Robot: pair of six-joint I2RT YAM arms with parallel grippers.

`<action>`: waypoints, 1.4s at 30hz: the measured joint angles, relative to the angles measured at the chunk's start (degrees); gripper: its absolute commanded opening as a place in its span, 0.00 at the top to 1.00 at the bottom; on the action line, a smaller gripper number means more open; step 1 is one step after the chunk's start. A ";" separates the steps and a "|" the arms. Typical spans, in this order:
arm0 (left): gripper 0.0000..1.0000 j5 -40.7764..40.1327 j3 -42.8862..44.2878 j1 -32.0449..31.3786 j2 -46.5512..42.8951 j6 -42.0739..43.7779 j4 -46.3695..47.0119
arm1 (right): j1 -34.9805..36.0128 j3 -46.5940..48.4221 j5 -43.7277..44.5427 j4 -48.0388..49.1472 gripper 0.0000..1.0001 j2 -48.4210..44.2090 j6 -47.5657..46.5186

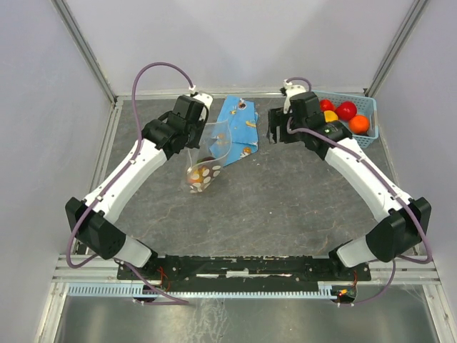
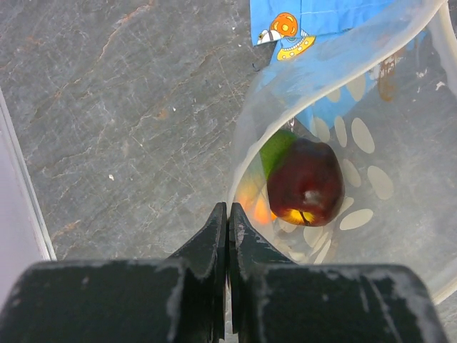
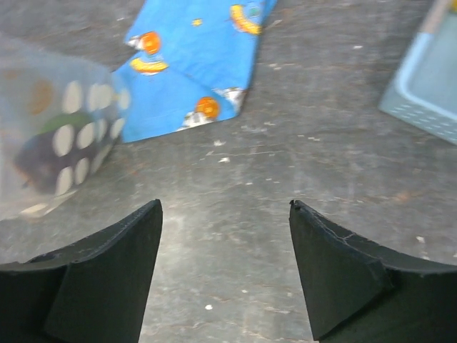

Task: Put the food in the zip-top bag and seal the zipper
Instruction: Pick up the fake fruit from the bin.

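Observation:
The clear polka-dot zip-top bag (image 1: pixel 209 153) hangs from my left gripper (image 1: pixel 193 145), which is shut on its mouth edge. In the left wrist view the gripper (image 2: pixel 228 214) pinches the rim and the bag (image 2: pixel 400 143) gapes open. Inside lie a dark red-purple fruit (image 2: pixel 305 182), a green one (image 2: pixel 277 151) and an orange one (image 2: pixel 258 209). The zipper strip runs along the curved rim (image 2: pixel 335 53). My right gripper (image 1: pixel 276 136) is open and empty above the table, right of the bag, which shows at the left of its view (image 3: pixel 64 143); its jaws (image 3: pixel 225 207) stand wide apart.
A light-blue mesh basket (image 1: pixel 368 121) at the back right holds red (image 1: pixel 346 110), orange (image 1: pixel 359 123) and yellow (image 1: pixel 330 116) fruits. A flat blue wrapper with orange prints (image 1: pixel 239 125) lies behind the bag. Frame posts and white walls ring the table.

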 measured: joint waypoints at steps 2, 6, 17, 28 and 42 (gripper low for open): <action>0.97 0.04 -0.02 0.00 0.00 0.07 0.31 | -2.49 0.00 1.03 -0.04 0.13 0.02 -0.72; 0.97 1.42 -0.33 0.00 -0.28 0.11 1.18 | -6.78 0.00 2.95 0.26 0.06 0.17 -2.08; 0.97 2.23 -9.57 -0.02 -9.09 0.46 6.45 | -17.70 0.15 4.20 4.09 0.01 9.03 -4.31; 0.97 2.14 -14.19 0.24 -10.84 0.79 11.41 | -26.84 2.38 4.22 12.90 0.01 17.77 -4.92; 0.97 2.21 -15.06 2.58 -10.86 0.76 13.94 | -30.77 12.41 5.27 20.13 0.01 36.11 -4.63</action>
